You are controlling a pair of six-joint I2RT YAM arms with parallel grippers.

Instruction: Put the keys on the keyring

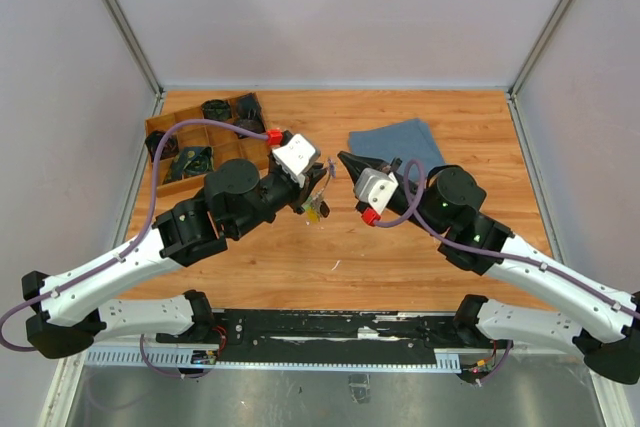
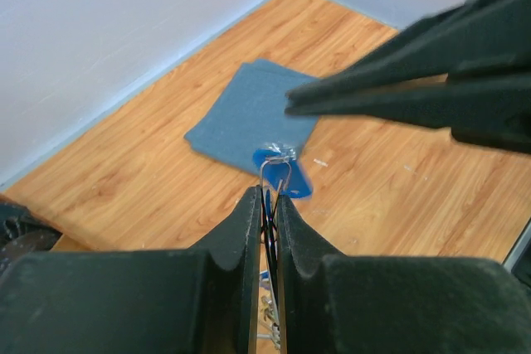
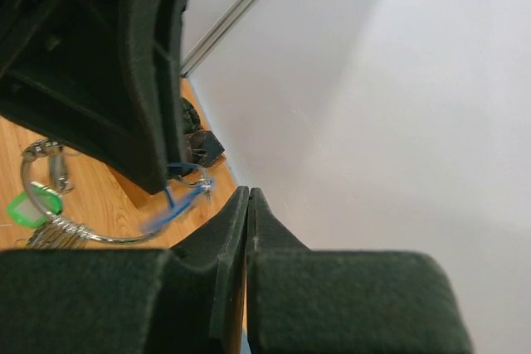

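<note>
My left gripper (image 1: 322,173) is shut on the thin silver keyring (image 2: 277,163) and holds it above the table. In the left wrist view its fingertips (image 2: 267,193) pinch the wire loop, and a bright blue-headed key (image 2: 292,178) hangs at the loop's tip. The bunch with a yellow head (image 1: 317,209) dangles below. In the right wrist view the ring (image 3: 50,220) carries a green-headed key (image 3: 28,209) and the blurred blue key (image 3: 178,205). My right gripper (image 1: 344,158) is shut and empty, its tip (image 3: 248,192) just right of the ring. I cannot make out a blue-grey key.
A folded blue cloth (image 1: 398,141) lies behind the grippers, also in the left wrist view (image 2: 249,113). A wooden divided tray (image 1: 190,119) with dark parts stands at the back left. Grey walls enclose the table.
</note>
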